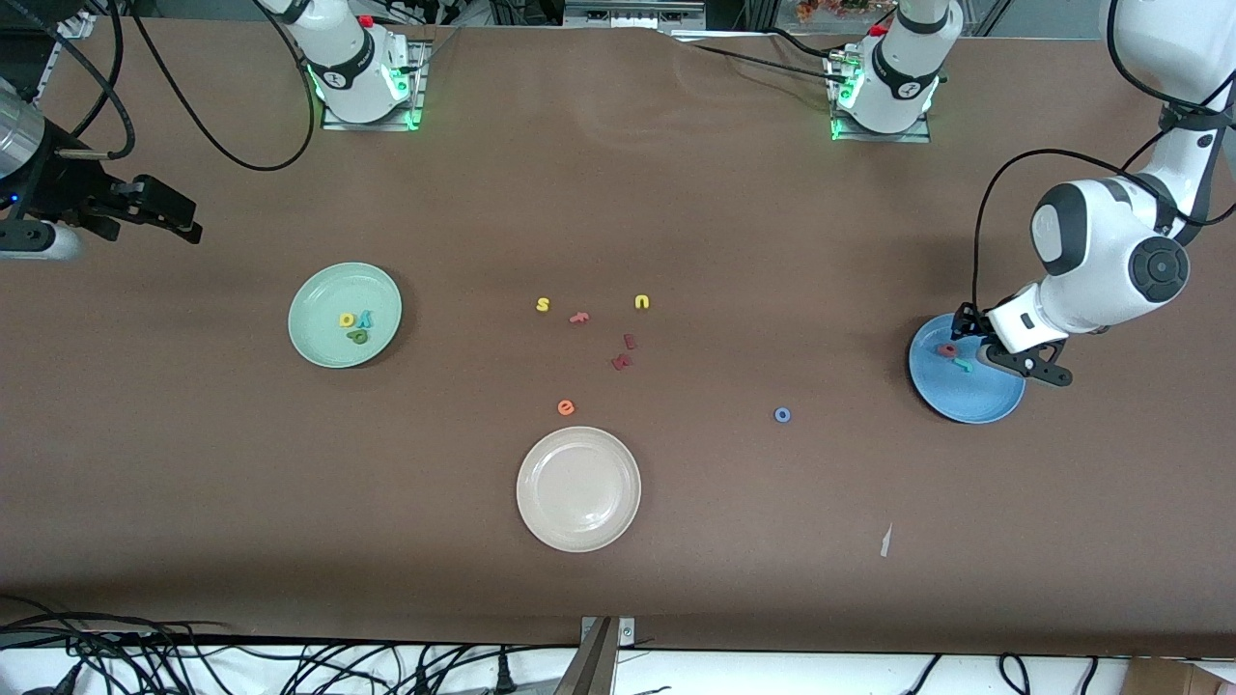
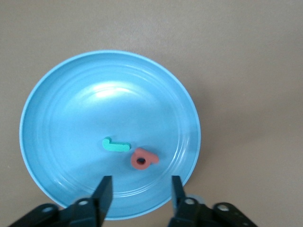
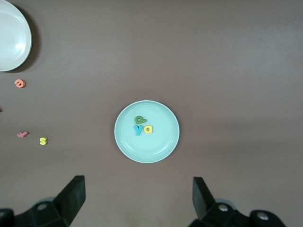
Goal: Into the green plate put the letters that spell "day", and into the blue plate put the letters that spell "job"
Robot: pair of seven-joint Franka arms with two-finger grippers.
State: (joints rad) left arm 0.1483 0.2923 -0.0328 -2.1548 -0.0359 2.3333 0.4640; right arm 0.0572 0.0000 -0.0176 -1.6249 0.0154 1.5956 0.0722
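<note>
Front view first, biggest items down. I see the brown table (image 1: 676,222) carrying three round plates. The pale mint-green shallow-rimmed plate (image 1: 345,315) sits toward the right arm's end, and it holds the full "day" set: the yellow foam "a" (image 1: 347,319), the teal foam "y" (image 1: 364,318) and the dark green foam "d" (image 1: 359,337), all touching or nearly so. I judge that half of the task done. The bright blue shallow-rimmed plate (image 1: 966,382) sits at the left arm's end. In the left wrist view it holds the teal hooked foam "j" (image 2: 115,145) and, just beside it, the salmon-red foam "b" (image 2: 143,159). The beige-white plate (image 1: 578,488) nearest the front camera holds nothing I can see.

The left gripper (image 1: 1025,365) hovers over the blue plate's rim, jaws apart with nothing between them. The right gripper (image 1: 164,214) waits above bare table near its end, jaws spread wide and holding nothing.

Remaining, as I judge it: one letter. The blue foam ring "o" (image 1: 782,415) lies on the table between the beige-white plate and the blue plate, apart from both. Distractors stay mid-table: the yellow "s" (image 1: 543,304), the yellow "u" (image 1: 642,302), the salmon "f" (image 1: 578,317), the orange "e" (image 1: 566,407) and two small dark red pieces (image 1: 625,352) I cannot read.
</note>
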